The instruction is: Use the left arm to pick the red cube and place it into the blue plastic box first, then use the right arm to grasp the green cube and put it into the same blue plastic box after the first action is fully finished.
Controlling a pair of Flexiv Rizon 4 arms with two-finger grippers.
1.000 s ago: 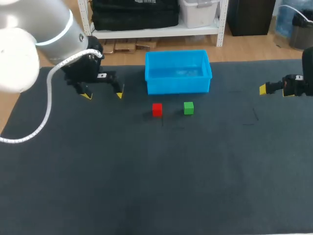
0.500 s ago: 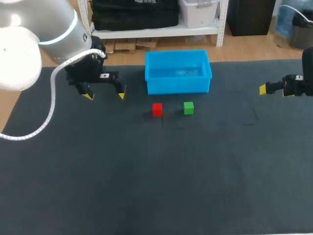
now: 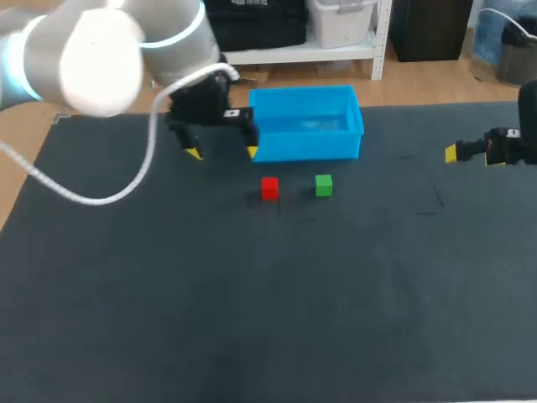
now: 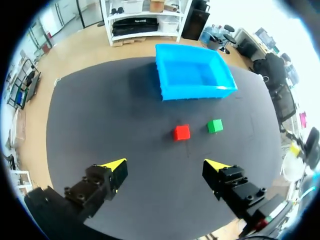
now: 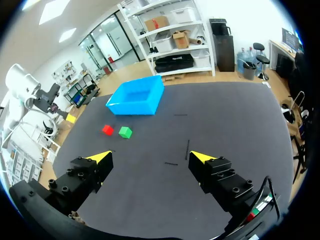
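Resting on dark mat [image 3: 252,319]: red cube [image 3: 269,188], green cube [image 3: 324,185]; left gripper [image 4: 165,164], right gripper [image 5: 149,156] spread, seemingly empty.

Found left gripper [image 3: 222,153] spread wide at the left end of blue plastic box [image 3: 306,144]; red cube [image 3: 269,188] and green cube [image 3: 324,185] sat near, just before it.

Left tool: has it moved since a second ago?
Yes. The left tool has moved toward the box, and one yellow tip now sits by the box's near left corner in the head view.
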